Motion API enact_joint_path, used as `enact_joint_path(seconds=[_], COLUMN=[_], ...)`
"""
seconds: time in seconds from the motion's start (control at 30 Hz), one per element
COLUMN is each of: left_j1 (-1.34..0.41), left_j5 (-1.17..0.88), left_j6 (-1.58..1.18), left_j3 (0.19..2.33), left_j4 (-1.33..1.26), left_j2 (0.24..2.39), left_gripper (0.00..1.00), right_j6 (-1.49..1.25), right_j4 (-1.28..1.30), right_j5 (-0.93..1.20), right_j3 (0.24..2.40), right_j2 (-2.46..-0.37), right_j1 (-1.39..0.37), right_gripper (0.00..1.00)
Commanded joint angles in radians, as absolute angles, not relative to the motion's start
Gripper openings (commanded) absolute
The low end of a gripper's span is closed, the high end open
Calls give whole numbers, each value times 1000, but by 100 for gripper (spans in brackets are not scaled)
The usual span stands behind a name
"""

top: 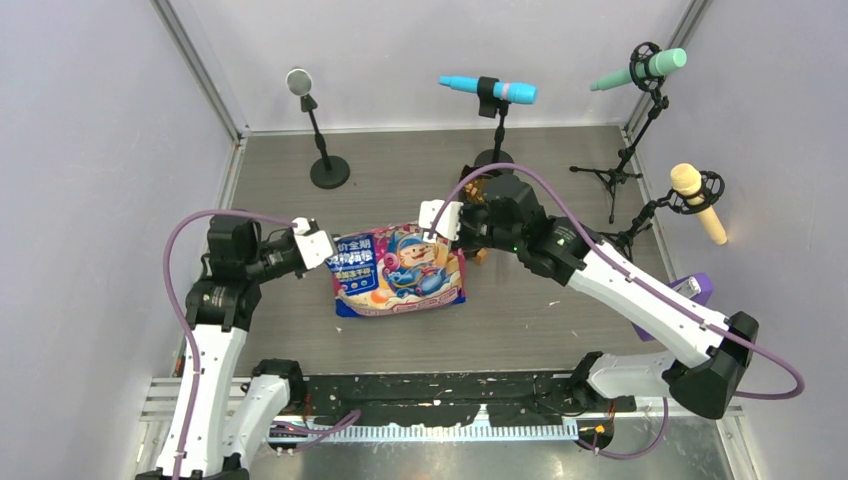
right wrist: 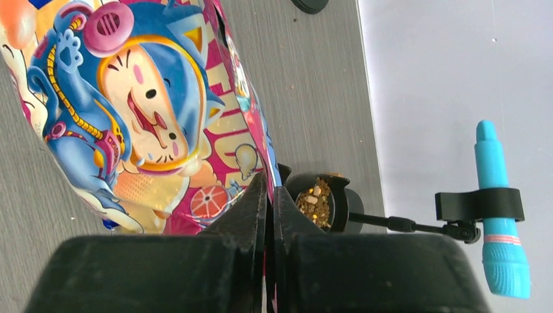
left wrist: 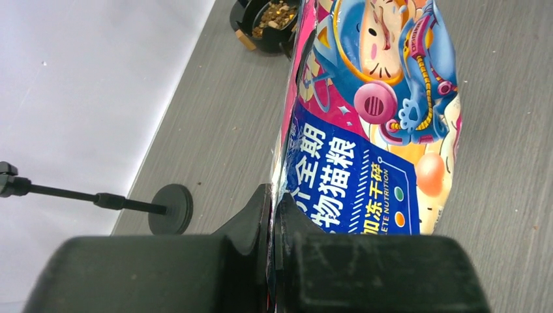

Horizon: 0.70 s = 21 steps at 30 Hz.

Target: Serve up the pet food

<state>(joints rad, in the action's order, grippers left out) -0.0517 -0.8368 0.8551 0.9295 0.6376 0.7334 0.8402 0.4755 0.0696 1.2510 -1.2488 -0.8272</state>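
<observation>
While one bag (top: 398, 272) is pinched by the left gripper (left wrist: 272, 195) and the right gripper (right wrist: 270, 189), one bowl (right wrist: 340, 199) of kibble (right wrist: 313, 202) just beyond the right one is partly hidden.

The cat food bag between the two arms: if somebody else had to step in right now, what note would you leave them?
Left gripper: shut on one edge of the bag.
Right gripper: shut on the opposite edge.
Things: the bag spans the two grippers, held well above the table. A black bowl sits just past it, by the right gripper.
Done: the bowl already holds some kibble.
Left: probably to pour more or set the bag down. I cannot tell whether the portion is full.
</observation>
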Motion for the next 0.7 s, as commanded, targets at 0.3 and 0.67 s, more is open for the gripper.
enact_joint_path(seconds=[0.3, 0.67], left_j1=[-41, -38], left_j5=[-862, -946], left_j6=[795, 688], left_j3=[985, 1184], left_j4=[661, 894], left_j2=[785, 951], left_gripper=[0, 43], right_j6=[851, 608], right_j4=[479, 537], right_j5=[-105, 169], right_j3=[1228, 1435], right_j2=[-1086, -1149], right_j1=[-688, -688], right_gripper=[9, 30])
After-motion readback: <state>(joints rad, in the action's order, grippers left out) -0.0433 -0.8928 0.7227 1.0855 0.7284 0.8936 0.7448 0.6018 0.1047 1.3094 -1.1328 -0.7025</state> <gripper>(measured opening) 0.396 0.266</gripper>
